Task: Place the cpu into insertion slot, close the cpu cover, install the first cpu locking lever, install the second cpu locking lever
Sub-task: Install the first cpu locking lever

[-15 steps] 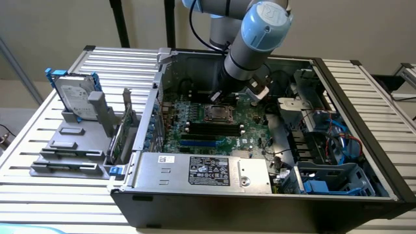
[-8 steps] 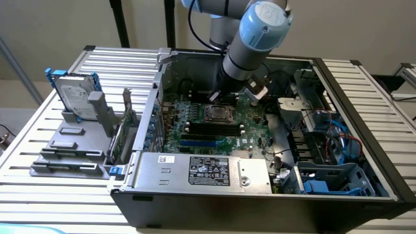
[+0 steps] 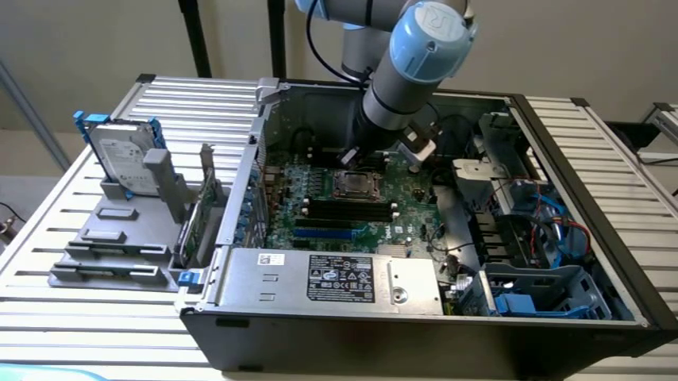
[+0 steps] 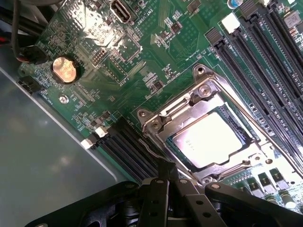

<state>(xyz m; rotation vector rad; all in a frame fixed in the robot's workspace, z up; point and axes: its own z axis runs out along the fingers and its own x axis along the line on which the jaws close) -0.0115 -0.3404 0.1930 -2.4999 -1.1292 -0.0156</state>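
An open computer case (image 3: 424, 349) lies on a slatted metal desk (image 3: 95, 325), and the robot arm reaches down into it. In the wrist view the cpu (image 4: 208, 139) sits in the insertion slot (image 3: 355, 186), silvery face up. The cpu cover (image 4: 182, 118) lies flat over it, framing it through its window. The claw (image 4: 164, 172) is clenched, its tips pressed together with nothing visibly between them, just beside the slot's edge and touching or nearly touching a thin lever rod (image 4: 150, 145) (which it is, I cannot tell). The main risk, as I judge it, is a slip. The narrow tips could slide off the springy rod and scrape the green circuit board (image 4: 156, 42) or the long black memory slots (image 4: 125, 151) right beside it. An unlatched rod could also spring up and let the cover lift. Counted: one cpu, one cover, one insertion slot, one claw, one lever rod clearly made out, two banks of memory slots, one coin battery (image 4: 64, 69), one grey power supply box (image 3: 329, 278) and one hard drive (image 3: 119, 155) on the desk.
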